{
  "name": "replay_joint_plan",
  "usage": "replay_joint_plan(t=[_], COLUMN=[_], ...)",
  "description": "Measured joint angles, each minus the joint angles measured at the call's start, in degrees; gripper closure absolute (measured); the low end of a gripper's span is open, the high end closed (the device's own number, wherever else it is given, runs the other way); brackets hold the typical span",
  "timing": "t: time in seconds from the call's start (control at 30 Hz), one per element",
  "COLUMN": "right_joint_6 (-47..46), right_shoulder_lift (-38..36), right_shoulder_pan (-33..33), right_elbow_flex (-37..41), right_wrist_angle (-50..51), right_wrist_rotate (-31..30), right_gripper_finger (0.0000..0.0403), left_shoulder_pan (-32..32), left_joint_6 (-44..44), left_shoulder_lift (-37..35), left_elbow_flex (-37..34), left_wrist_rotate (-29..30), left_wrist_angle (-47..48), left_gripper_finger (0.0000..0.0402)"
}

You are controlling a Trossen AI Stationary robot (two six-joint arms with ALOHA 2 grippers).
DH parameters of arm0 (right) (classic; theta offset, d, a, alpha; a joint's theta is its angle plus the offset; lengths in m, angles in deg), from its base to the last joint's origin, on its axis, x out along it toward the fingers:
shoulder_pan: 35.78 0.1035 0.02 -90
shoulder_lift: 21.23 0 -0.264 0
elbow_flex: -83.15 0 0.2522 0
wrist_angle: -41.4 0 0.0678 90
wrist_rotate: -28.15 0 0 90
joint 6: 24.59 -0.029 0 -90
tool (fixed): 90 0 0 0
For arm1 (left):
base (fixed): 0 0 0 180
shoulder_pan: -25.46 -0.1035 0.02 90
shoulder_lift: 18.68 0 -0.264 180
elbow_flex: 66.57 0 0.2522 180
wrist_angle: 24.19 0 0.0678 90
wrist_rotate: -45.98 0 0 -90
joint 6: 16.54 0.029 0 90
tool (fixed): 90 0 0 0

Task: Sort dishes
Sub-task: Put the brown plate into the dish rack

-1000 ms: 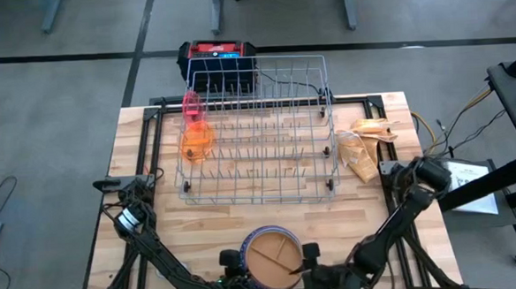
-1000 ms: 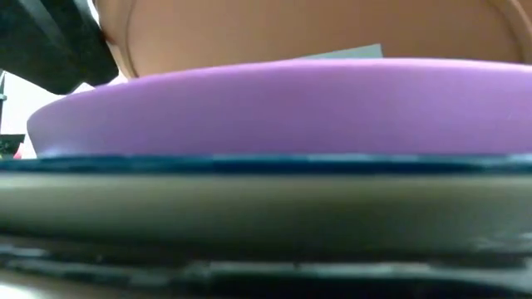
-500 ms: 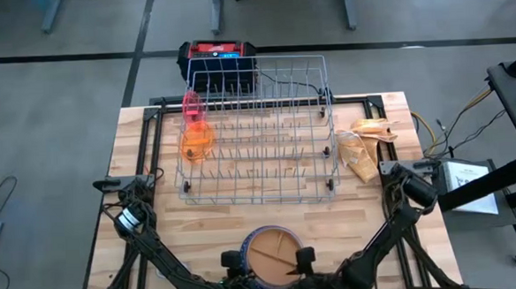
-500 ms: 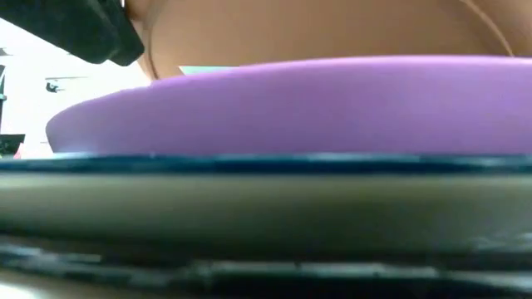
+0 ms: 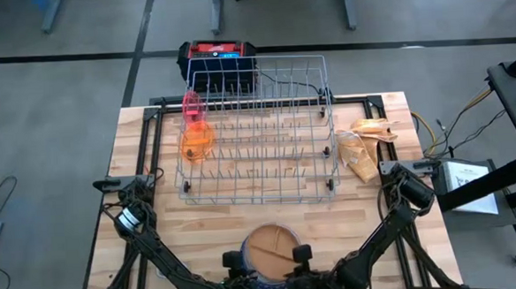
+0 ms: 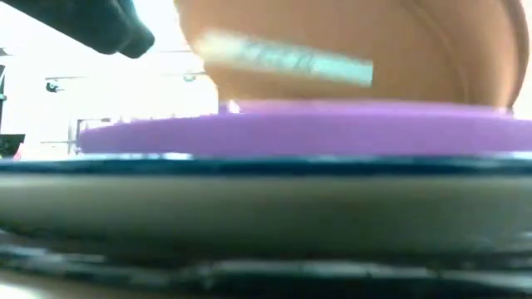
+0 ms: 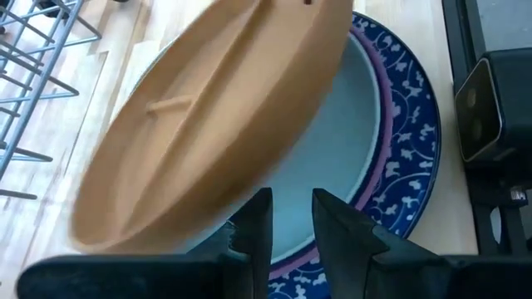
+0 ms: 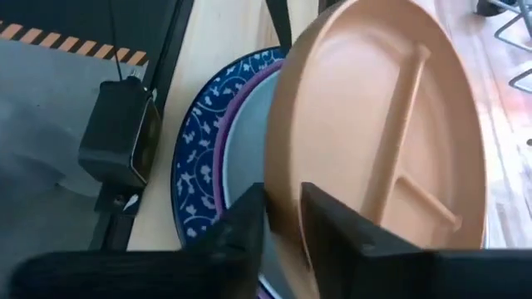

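Right gripper (image 8: 283, 220) now clenched on brown divided plate (image 5: 273, 252), bottom centre; plate tipped up off stack versus second ago. Left gripper (image 7: 291, 220) part-open, empty. Rack (image 5: 257, 131) next, probably.

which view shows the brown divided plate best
The right wrist view: the brown divided plate shows nearly whole, tilted up off the stack, dividers clear, with the right gripper closed on its rim. The left wrist view shows it tilted but blurred. The high view shows it small at the table's near edge. The low view catches only its underside.
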Motion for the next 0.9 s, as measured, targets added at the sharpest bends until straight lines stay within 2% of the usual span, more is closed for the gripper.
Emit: replay_joint_plan(t=[0.1, 0.4, 0.53, 0.77, 0.9], right_joint_6=[1.7, 3.1, 4.5, 9.2, 12.8], right_shoulder_lift=[0.0, -0.1, -0.1, -0.1, -0.1], right_shoulder_pan=[0.1, 0.7, 1.9, 5.4, 6.7], right_elbow_flex=[0.0, -6.0, -11.4, -19.1, -19.6], right_wrist_angle=[0.8, 11.4, 20.4, 39.6, 45.2], right_wrist_rotate=[-0.4, -0.1, -1.0, -12.1, -19.9], right_gripper_finger=[0.0393, 0.0398, 0.0399, 0.04, 0.04], left_shoulder_pan=[0.0, 0.8, 1.4, 1.8, 1.4], left_joint_6=[0.0, 0.2, -0.3, 1.6, 1.5], left_shoulder_lift=[0.0, -2.8, -4.5, -5.5, -5.7], left_elbow_flex=[0.0, 0.0, 3.9, 14.8, 20.8], left_wrist_rotate=[0.0, -1.4, 1.5, 11.0, 15.6], left_wrist_angle=[0.2, 1.0, 3.6, 11.6, 17.6], left_gripper_finger=[0.0325, 0.0325, 0.0325, 0.0325, 0.0325])
